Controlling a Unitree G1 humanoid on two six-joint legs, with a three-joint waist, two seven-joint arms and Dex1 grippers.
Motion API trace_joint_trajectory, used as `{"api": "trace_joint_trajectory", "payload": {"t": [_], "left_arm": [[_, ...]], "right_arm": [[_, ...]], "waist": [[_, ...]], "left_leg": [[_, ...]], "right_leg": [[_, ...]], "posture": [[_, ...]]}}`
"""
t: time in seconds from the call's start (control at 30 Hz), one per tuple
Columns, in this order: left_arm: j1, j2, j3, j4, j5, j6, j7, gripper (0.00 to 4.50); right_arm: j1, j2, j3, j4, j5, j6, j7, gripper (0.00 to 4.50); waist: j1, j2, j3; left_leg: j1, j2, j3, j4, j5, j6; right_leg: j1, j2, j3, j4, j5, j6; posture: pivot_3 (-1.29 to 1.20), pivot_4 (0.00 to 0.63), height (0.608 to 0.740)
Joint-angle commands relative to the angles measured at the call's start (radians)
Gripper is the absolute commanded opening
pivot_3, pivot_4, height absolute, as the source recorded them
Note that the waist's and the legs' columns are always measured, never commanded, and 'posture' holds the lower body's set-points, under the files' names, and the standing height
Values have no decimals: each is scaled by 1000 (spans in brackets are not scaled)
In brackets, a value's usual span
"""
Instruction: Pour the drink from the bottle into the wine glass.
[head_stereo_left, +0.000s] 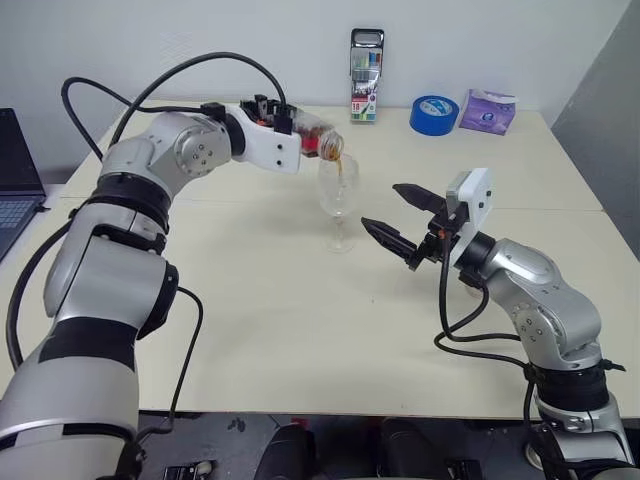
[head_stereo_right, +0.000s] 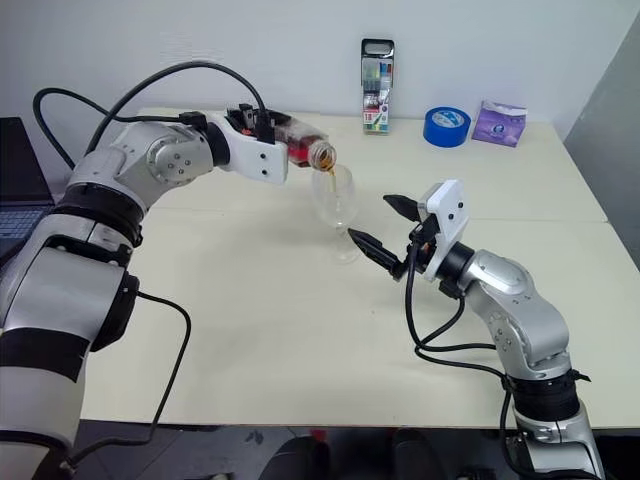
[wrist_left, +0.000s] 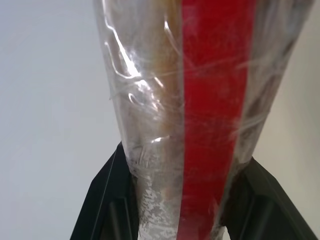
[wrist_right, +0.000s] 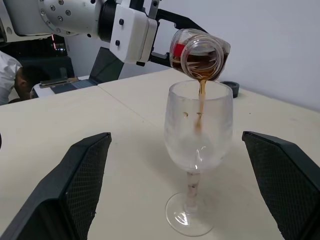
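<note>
Brown drink (wrist_right: 201, 97) streams from left-clamped bottle (wrist_right: 199, 54) over glass rim (wrist_right: 200, 90); right fingers (head_stereo_left: 398, 225) apart.

Laptop (head_stereo_left: 15, 180) cut by frame edge; bottle (wrist_left: 200, 100) ends cropped, close-up.

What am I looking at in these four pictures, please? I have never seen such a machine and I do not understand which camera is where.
This is a humanoid robot with two arms, each ending in a gripper of two black fingers. Two pictures come from cameras in its head, looking down over a pale table. The other two come from a camera on each wrist.

The left gripper is shut on a small clear bottle, tipped so that a dark drink runs into the wine glass standing upright below. The right gripper is open beside the glass, not touching it.

At the table's far edge are a pack of pens, a blue roll of tape and a purple packet.
</note>
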Motion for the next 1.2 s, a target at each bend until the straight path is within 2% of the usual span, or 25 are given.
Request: {"api": "trace_joint_trajectory", "payload": {"t": [0.03,0.7,1.2], "left_arm": [[-60,24,-3,2,10,-7,36,1680],[-109,33,-47,38,61,-7,79,1680],[-123,32,-65,55,78,-3,99,1680]], "right_arm": [[-3,14,-10,-63,14,-25,-1,4500],[13,72,-22,-117,17,-59,-34,4500],[23,67,-20,-98,7,-73,-38,4500]], "waist": [[0,0,0],[-1,0,0],[-1,0,0]], "left_leg": [[0,0,0,0,0,0],[0,0,1,1,0,0],[0,0,1,3,0,0]], "right_leg": [[0,0,0,0,0,0],[-1,0,0,3,0,0],[-1,0,1,3,0,0]], "posture": [[0,150,740],[0,150,740],[0,150,740]]}}
